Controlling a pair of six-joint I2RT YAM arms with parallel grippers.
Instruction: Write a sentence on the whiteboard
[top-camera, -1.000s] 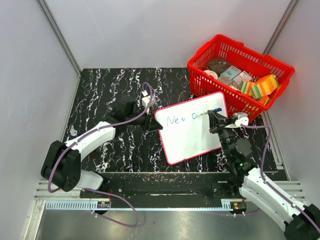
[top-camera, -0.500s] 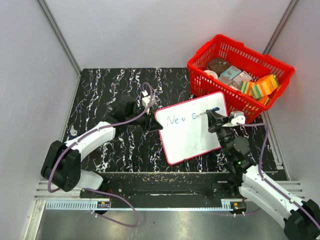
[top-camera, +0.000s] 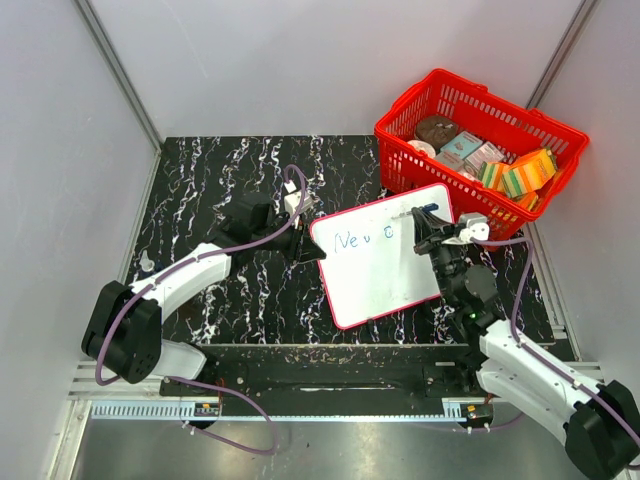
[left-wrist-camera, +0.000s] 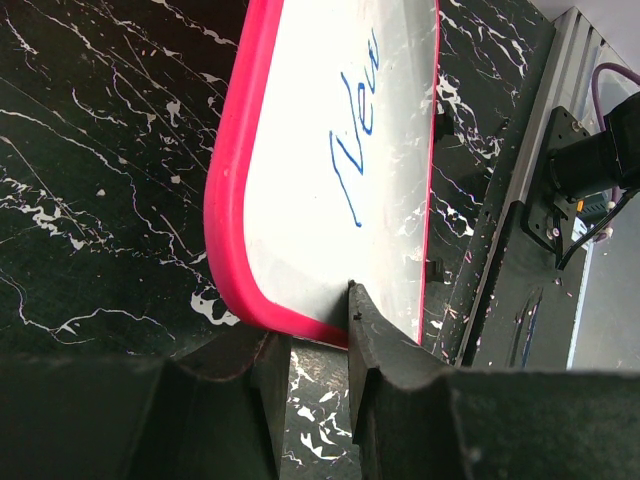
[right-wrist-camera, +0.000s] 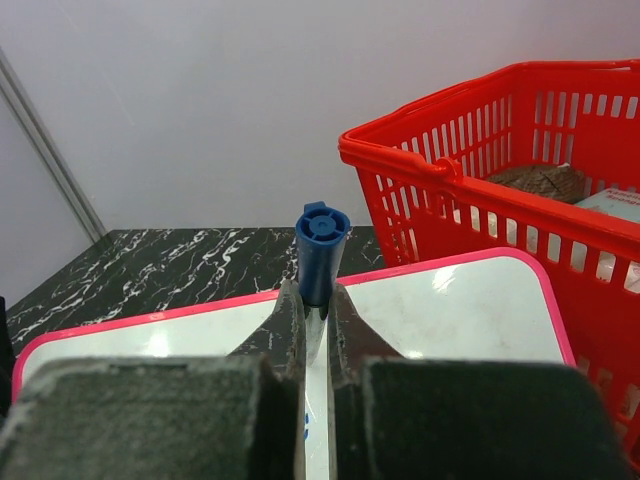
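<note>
The whiteboard (top-camera: 385, 262), white with a red rim, lies tilted on the black marble table. The writing (top-camera: 360, 237) on it reads "Neu" and a round letter in blue, also seen in the left wrist view (left-wrist-camera: 355, 140). My left gripper (top-camera: 305, 247) is shut on the board's left rim (left-wrist-camera: 300, 325). My right gripper (top-camera: 425, 228) is shut on a blue marker (right-wrist-camera: 321, 250), held over the board's upper right part (right-wrist-camera: 450, 310). The marker's tip sticks out to the left of my fingers (right-wrist-camera: 345, 320).
A red basket (top-camera: 480, 150) with packets and boxes stands at the back right, right behind the whiteboard; its wall (right-wrist-camera: 490, 190) fills the right of the right wrist view. Grey walls enclose the table. A metal rail runs along the near edge.
My right gripper with the marker has shifted slightly up along the board. The letter after "Neu" has gained a stroke. The left gripper and board have stayed still.
</note>
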